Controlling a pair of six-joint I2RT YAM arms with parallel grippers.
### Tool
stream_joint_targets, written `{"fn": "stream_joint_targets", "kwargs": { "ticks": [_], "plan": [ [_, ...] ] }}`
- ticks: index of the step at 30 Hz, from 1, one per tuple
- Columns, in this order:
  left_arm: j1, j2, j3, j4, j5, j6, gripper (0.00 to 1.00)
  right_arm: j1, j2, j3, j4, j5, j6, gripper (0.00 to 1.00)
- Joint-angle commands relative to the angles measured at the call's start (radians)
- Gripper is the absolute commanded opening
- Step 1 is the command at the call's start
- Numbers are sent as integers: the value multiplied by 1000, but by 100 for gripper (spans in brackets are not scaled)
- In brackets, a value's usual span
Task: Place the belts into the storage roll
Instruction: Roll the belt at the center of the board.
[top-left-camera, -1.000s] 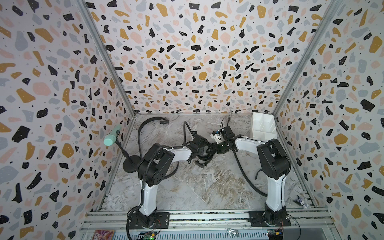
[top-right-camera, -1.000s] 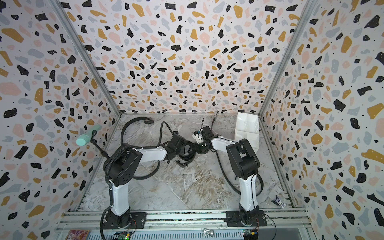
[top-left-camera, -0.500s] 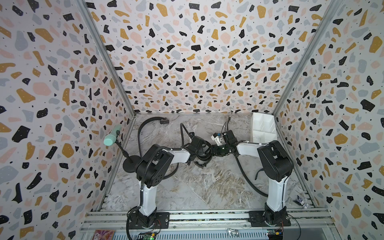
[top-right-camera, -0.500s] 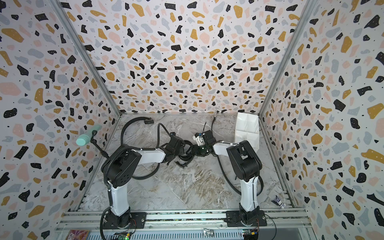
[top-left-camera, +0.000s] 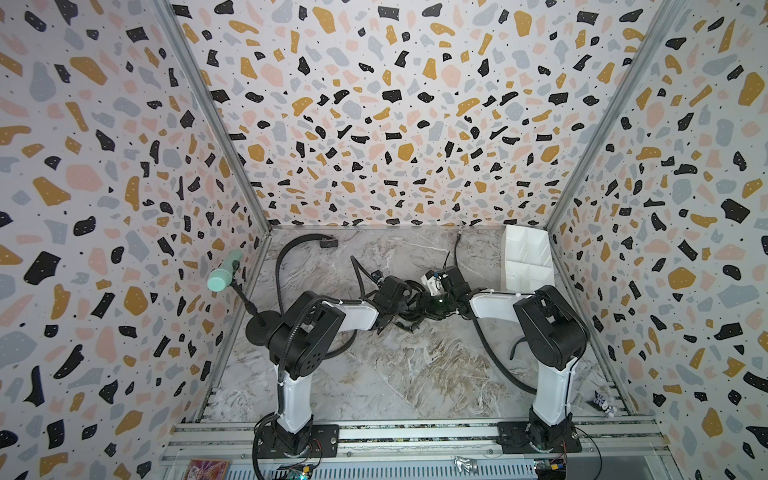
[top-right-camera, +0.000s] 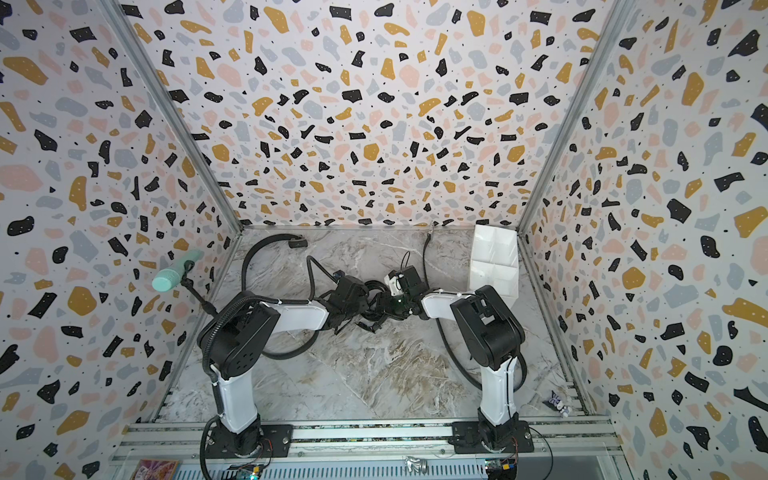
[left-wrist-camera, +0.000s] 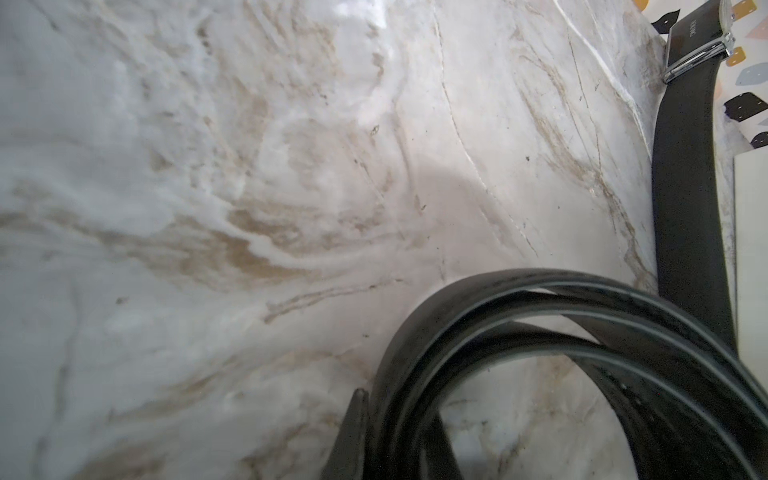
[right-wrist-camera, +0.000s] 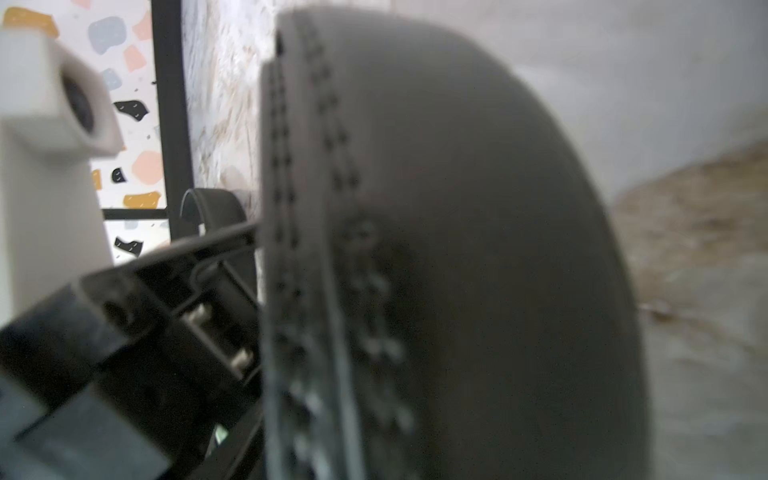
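Both arms reach in low and meet at the middle of the marble table (top-left-camera: 415, 374).

Belts: all three lie on the table.
- Coiled belt (left-wrist-camera: 519, 299): wound in loose loops between the two wrists, standing on edge.
- Wide belt (top-left-camera: 291, 253): curves along the back left, with its black buckle (top-left-camera: 328, 242) near the rear wall.
- Thin belt (top-left-camera: 456, 253): runs from the rear wall toward the middle, between the coil and the white box.

White divided box (top-left-camera: 509, 249): in the back right corner, against the right wall, well apart from the coil. Its cells face the camera in both top views.

Left gripper (left-wrist-camera: 395, 436): narrow, pinching the coil's layers. One finger (left-wrist-camera: 353, 428) shows on the outer side of the band in the left wrist view.

Right gripper (top-left-camera: 430, 307): just beside the coil, facing the left one. The right wrist view is filled by blurred belt, so it cannot be told whether its jaws grip anything.

A mint-green cylinder (top-left-camera: 224, 274) on a black stand sits at the left wall.
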Motion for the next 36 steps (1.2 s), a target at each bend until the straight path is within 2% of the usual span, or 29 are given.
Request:
{"fn": "stream_joint_targets", "kwargs": {
  "ticks": [1, 7, 16, 19, 21, 22, 27, 33, 36],
  "plan": [
    [-15, -28, -25, -4, 37, -73, 0, 8, -2, 24, -54, 80, 38, 66],
    [-15, -9, -16, 3, 45, -77, 0, 14, -31, -43, 126, 50, 72, 56],
    [-15, 8, -26, 31, 69, -108, 0, 12, -67, -126, 276, -28, 99, 51],
    [-15, 8, -13, -23, 48, -91, 0, 2, -72, -104, 150, -20, 67, 55],
    [-15, 13, 2, -64, 31, -73, 0, -4, -82, -69, 16, 45, 14, 68],
    [-15, 16, 10, -77, 25, -66, 0, -6, -82, -44, -44, 73, -11, 70],
    [-15, 37, 43, -120, -16, -51, 0, -11, -15, 155, -339, 202, -132, 74],
    [-15, 67, 84, -139, -35, -51, 0, -8, 97, 316, -495, 316, -198, 77],
    [-15, 73, 93, -146, -50, -50, 0, -8, 120, 340, -515, 348, -206, 78]
  ]
}}
